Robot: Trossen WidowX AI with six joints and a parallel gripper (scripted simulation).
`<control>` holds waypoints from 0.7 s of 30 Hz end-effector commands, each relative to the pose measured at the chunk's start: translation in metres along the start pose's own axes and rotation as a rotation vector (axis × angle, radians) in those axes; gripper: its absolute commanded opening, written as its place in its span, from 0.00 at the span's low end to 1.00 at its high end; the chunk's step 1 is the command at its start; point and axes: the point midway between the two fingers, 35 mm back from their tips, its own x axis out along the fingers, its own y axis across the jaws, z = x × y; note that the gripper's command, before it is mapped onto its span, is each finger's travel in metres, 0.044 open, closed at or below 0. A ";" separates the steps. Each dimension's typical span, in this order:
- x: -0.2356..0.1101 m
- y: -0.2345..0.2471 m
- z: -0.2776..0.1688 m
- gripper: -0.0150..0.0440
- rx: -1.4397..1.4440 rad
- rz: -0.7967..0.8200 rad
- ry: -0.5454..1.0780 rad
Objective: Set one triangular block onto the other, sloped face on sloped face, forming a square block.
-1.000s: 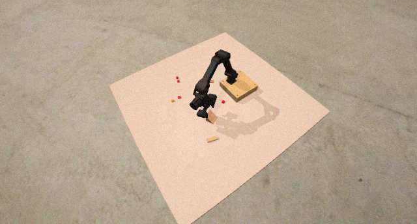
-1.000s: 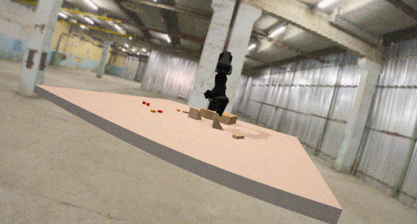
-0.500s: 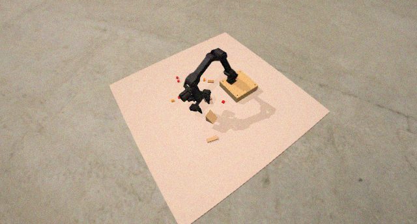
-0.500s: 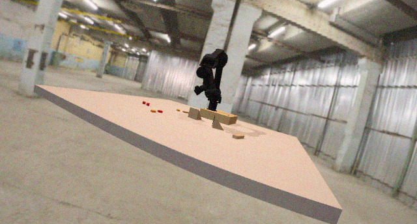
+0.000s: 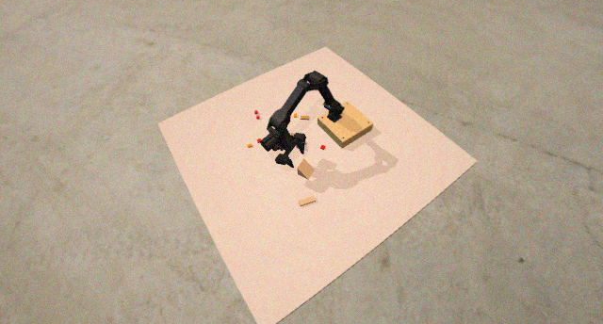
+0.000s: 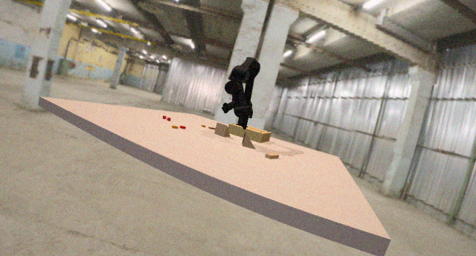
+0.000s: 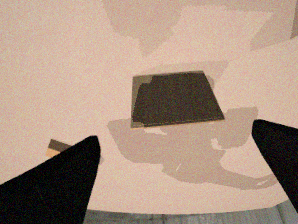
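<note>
One tan triangular block (image 5: 305, 169) (image 6: 248, 141) stands on the pink table (image 5: 283, 249) (image 6: 305, 178). In the wrist view this block (image 7: 176, 99) lies dark in shadow, just ahead of and below my fingers. My gripper (image 5: 293, 155) (image 7: 177, 136) is open and empty. It hangs above the table just behind the block and touches nothing. The other triangular block (image 6: 222, 129) stands further back by the arm; in the top view it (image 5: 297, 136) is mostly hidden behind the gripper.
The arm stands on a wooden base plate (image 5: 350, 126) (image 6: 260, 135). A small flat tan block (image 5: 307, 201) (image 6: 271, 155) (image 7: 55, 145) lies in front of the near triangle, another (image 5: 304, 118) near the base. Small red cubes (image 5: 322, 147) (image 5: 257, 114) and orange bits (image 5: 250, 145) are scattered around.
</note>
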 end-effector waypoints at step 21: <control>0.041 0.000 -0.002 1.00 0.003 -0.002 0.007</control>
